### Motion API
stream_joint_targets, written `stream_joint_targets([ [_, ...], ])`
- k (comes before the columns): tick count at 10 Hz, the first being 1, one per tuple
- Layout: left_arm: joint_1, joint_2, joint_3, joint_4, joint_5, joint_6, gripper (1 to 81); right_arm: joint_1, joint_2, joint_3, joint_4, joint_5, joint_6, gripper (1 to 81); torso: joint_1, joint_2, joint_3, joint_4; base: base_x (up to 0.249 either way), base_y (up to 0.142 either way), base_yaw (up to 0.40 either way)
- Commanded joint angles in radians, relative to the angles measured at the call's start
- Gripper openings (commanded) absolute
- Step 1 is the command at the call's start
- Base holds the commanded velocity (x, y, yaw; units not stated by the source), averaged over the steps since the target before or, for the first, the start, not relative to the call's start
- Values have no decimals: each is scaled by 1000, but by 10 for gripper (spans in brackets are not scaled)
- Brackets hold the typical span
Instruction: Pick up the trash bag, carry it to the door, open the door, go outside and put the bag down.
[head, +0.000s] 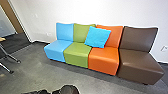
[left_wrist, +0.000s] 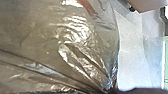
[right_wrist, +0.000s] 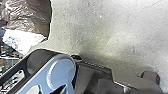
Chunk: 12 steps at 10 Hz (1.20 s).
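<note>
Trash bag (left_wrist: 62, 30), bunched close to the left wrist camera, seems in mid-carry, calling for steady driving clear of the coloured seats (head: 77, 55), though how open either pincer is, or what it holds, I cannot tell.

no readable text, labels, brands, numbers or signs, as far as blur allows

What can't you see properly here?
- What's inside the bag: left wrist view, hidden by its shiny plastic.
- The rest of the table: head view, cut off by the left edge.
- What the black thing is: head view, cut off by the bottom edge.
- Part of the orange back: head view, behind the pillow.
</note>
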Motion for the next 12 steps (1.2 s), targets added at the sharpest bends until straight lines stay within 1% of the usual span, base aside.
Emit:
stream_joint_targets([
  [1,88,-202,206,66,19,10,10,-21,20,-60,6,-64,-2,811,-63,97,-2,0,0,0,0],
  [2,152,-221,221,95,-16,10,10,-54,53,-100,8,-57,-5,811,-81,124,22,0,0,0,0],
  [3,217,-229,233,130,-48,10,10,-78,82,-135,8,-50,-8,811,-98,149,29,0,0,0,0],
  [4,277,-229,234,157,-90,10,10,-98,110,-171,6,-46,-8,811,-116,177,37,0,0,0,0],
  [5,328,-227,232,181,-143,10,10,-130,147,-210,8,-41,-9,811,-138,211,39,0,0,0,0],
  [6,362,-227,229,194,-197,10,10,-161,190,-244,8,-17,-9,811,-161,245,40,0,0,0,0],
  [7,377,-233,235,192,-212,10,10,-175,213,-275,8,-10,-9,811,-182,279,40,0,0,0,0],
  [8,394,-233,240,194,-220,10,10,-192,213,-284,6,-4,-12,811,-205,314,40,0,0,0,0],
  [9,409,-221,235,198,-234,10,10,-201,216,-290,6,9,-17,811,-225,345,40,0,0,0,0],
  [10,423,-198,215,198,-234,10,10,-201,225,-298,6,9,-19,811,-249,383,40,0,0,0,0],
  [11,437,-176,194,198,-235,10,10,-201,231,-298,5,9,-20,811,-270,414,75,0,0,0,0],
  [12,446,-155,169,201,-235,10,10,-202,234,-299,5,11,-20,811,-294,451,132,0,0,0,0],
])
